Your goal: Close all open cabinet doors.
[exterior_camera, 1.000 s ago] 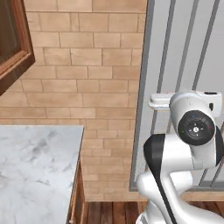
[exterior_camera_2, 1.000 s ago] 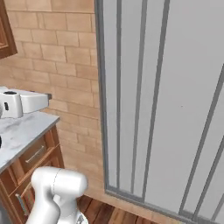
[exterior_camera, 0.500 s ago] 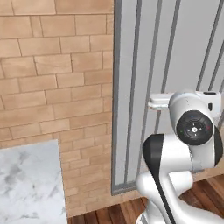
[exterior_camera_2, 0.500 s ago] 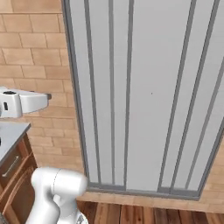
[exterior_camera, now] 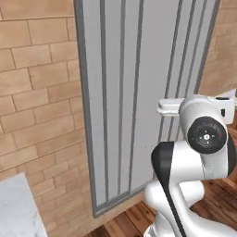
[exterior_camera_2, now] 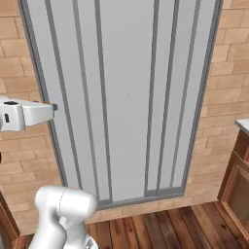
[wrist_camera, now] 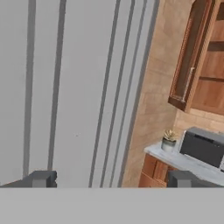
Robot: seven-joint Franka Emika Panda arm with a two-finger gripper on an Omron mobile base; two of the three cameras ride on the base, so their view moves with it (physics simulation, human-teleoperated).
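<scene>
Gripper (wrist_camera: 109,179): fingers (wrist_camera: 41,178) are standing wide apart, gripping and touching nothing.
Facing: a grey panelled wall (exterior_camera_2: 126,97) set in brick (exterior_camera: 37,92).
Cabinet door (wrist_camera: 190,57): hanging open, far right, above the counter (wrist_camera: 183,162).
On counter: a small plant (wrist_camera: 168,140) beside a grey toaster oven (wrist_camera: 204,146), the oven cut off at the frame's edge.

At the upper right of the hand view, the open cabinet door (wrist_camera: 189,57) runs off the top edge. The grey toaster oven (wrist_camera: 204,146) is cut by the right edge, and the hand (wrist_camera: 109,179) shows only its fingertips (wrist_camera: 41,179).
</scene>
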